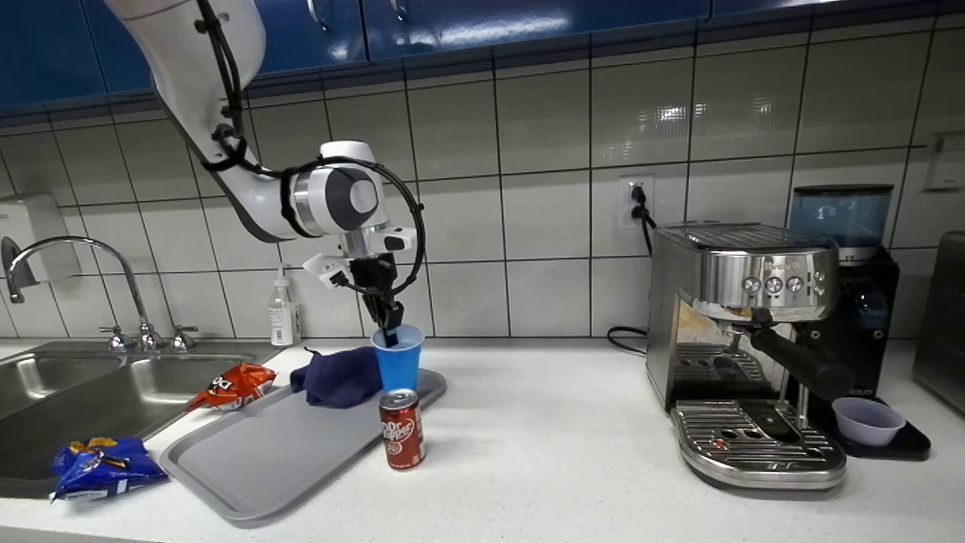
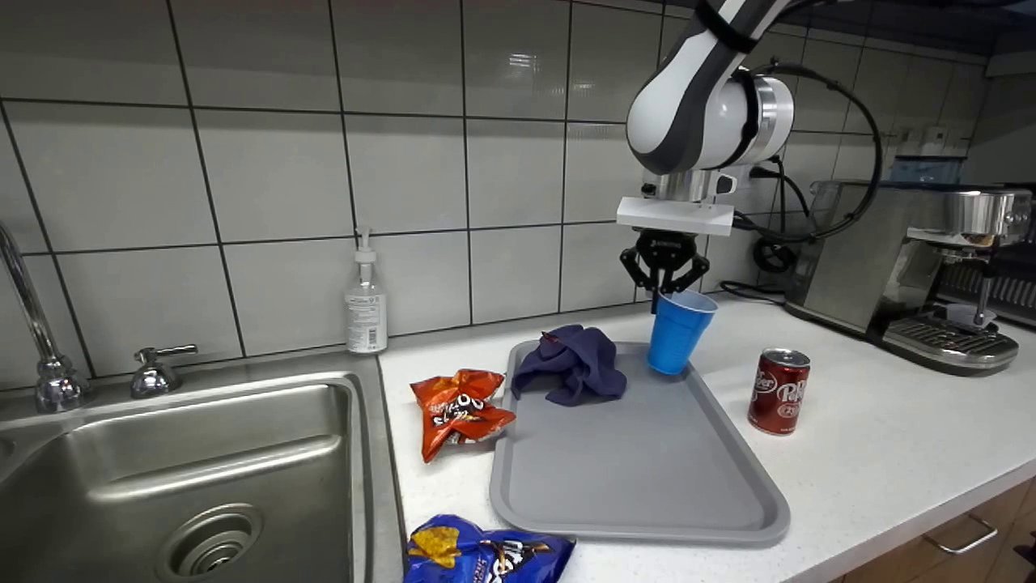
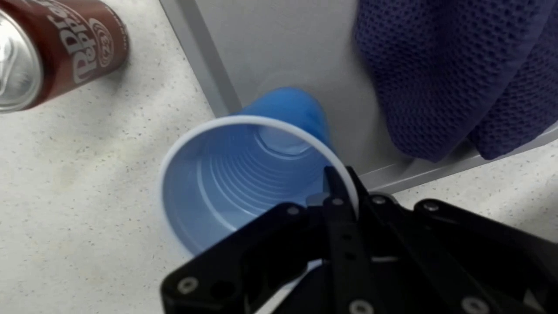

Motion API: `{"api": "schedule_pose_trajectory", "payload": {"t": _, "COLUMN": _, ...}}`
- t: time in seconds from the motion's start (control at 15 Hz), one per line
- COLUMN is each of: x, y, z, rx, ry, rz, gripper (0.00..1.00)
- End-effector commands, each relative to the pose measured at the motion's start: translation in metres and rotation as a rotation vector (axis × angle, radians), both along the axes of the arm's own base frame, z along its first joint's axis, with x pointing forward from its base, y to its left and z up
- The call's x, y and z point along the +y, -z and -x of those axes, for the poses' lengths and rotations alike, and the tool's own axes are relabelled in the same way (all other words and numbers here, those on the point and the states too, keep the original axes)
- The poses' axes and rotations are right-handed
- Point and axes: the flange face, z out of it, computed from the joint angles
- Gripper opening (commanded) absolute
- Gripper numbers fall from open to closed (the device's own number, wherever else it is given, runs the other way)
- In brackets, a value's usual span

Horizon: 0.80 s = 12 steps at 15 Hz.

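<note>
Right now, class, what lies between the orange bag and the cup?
The cloth, bunched on the tray, lies between the orange bag and the cup; both exterior views show this.

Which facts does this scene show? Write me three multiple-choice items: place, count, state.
1. Where is the dark-red cylindrical metal can?
A) steel sink
B) white counter, beside the rectangular grey tray
C) coffee machine

2. How many crinkled foil snack bags show?
A) one
B) three
C) two

3. How is the blue plastic cup?
A) tilted, rim in the black claw
B) upside down
C) lying flat

1 B: counter shows between can and tray.
2 C: one red-orange, one blue.
3 A: it leans, fingers straddling its rim.
</note>
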Motion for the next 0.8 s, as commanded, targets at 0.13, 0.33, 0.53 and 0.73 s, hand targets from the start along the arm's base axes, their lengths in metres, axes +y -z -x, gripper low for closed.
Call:
{"api": "schedule_pose_trajectory", "payload": {"t": 0.13, "x": 0.007, "y": 0.001, "z": -0.019, "rx": -0.013, "ry": -0.050, "rz": 0.076, "gripper": 0.01}}
{"api": "schedule_pose_trajectory", "payload": {"t": 0.33, "x": 0.008, "y": 0.006, "z": -0.023, "rx": -0.006, "ry": -0.069, "rz": 0.093, "gripper": 0.01}}
{"api": "schedule_pose_trajectory", "payload": {"t": 0.53, "x": 0.008, "y": 0.011, "z": -0.024, "rx": 0.007, "ry": -0.079, "rz": 0.098, "gripper": 0.01}}
{"api": "schedule_pose_trajectory", "payload": {"t": 0.73, "x": 0.009, "y": 0.016, "z": -0.026, "rx": 0.015, "ry": -0.082, "rz": 0.097, "gripper": 0.01}}
